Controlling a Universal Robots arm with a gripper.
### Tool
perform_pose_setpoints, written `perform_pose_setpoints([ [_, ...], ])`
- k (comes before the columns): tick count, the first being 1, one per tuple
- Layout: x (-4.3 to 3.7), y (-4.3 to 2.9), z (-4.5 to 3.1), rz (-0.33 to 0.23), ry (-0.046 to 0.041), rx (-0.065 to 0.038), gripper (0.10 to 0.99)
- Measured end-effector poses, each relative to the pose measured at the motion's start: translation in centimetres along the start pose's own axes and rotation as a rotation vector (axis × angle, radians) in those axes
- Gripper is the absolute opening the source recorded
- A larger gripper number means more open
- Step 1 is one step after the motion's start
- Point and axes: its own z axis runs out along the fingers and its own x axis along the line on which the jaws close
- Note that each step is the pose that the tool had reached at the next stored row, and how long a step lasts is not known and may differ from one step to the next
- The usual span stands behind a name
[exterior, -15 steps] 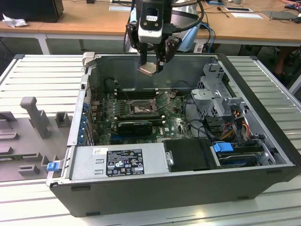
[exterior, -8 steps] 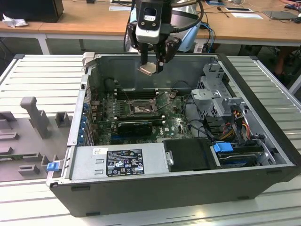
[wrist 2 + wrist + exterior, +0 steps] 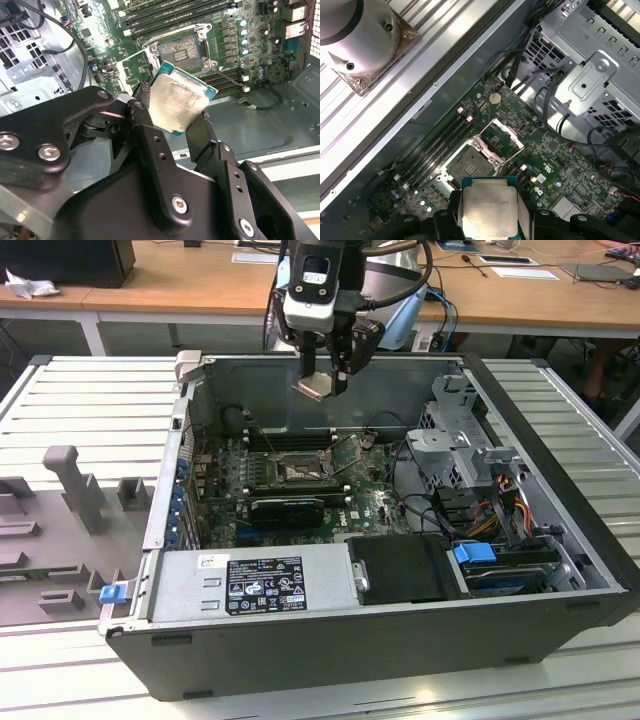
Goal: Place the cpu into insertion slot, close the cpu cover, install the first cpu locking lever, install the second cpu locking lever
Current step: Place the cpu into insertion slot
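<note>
In the exterior view, we are looking at an open computer case [image 3: 380, 640] lying on a slatted grey table [image 3: 60, 390], with a wooden desk [image 3: 180, 280] behind it. The arm is reaching down from above, and its gripper [image 3: 325, 382] is hanging over the back of the case. It is clamping the chip [image 3: 313, 388] between its two fingers, one on each side. The chip is tilted, with its silvery face catching the light, and it is hanging well above the green circuit board [image 3: 370, 500]. The square socket [image 3: 300, 472] is sitting on that board below, apart from the chip.

In the first wrist view, we are looking down past the gripper into the case. The chip [image 3: 489, 207] is showing its dull metal top, with a black finger pressing on each of two opposite edges. Beyond it, the socket [image 3: 470, 165] is lying with its dark centre exposed. The cover [image 3: 511, 135] is standing swung up on the socket's far side, and green board is showing through its window. Long black memory slots [image 3: 440, 145] are running alongside the socket.

In the second wrist view, we are seeing the chip [image 3: 180, 102] from behind the black fingers [image 3: 147, 130], its green edge showing. The socket [image 3: 182, 47] is lying beyond it, not touching it.
</note>
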Motion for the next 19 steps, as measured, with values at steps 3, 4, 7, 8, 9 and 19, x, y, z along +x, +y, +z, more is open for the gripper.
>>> perform_pose_setpoints([
  [3, 0.00, 0.00, 0.00, 0.029, -0.0025, -0.001, 0.529],
  [4, 0.00, 0.00, 0.00, 0.035, -0.0031, -0.001, 0.529],
  [7, 0.00, 0.00, 0.00, 0.058, -0.0051, -0.001, 0.529],
  [8, 0.00, 0.00, 0.00, 0.065, -0.0057, -0.001, 0.529],
  [9, 0.00, 0.00, 0.00, 0.071, -0.0062, -0.001, 0.529],
  [19, -0.01, -0.04, 0.43, 0.127, -0.0131, -0.001, 0.529],
])
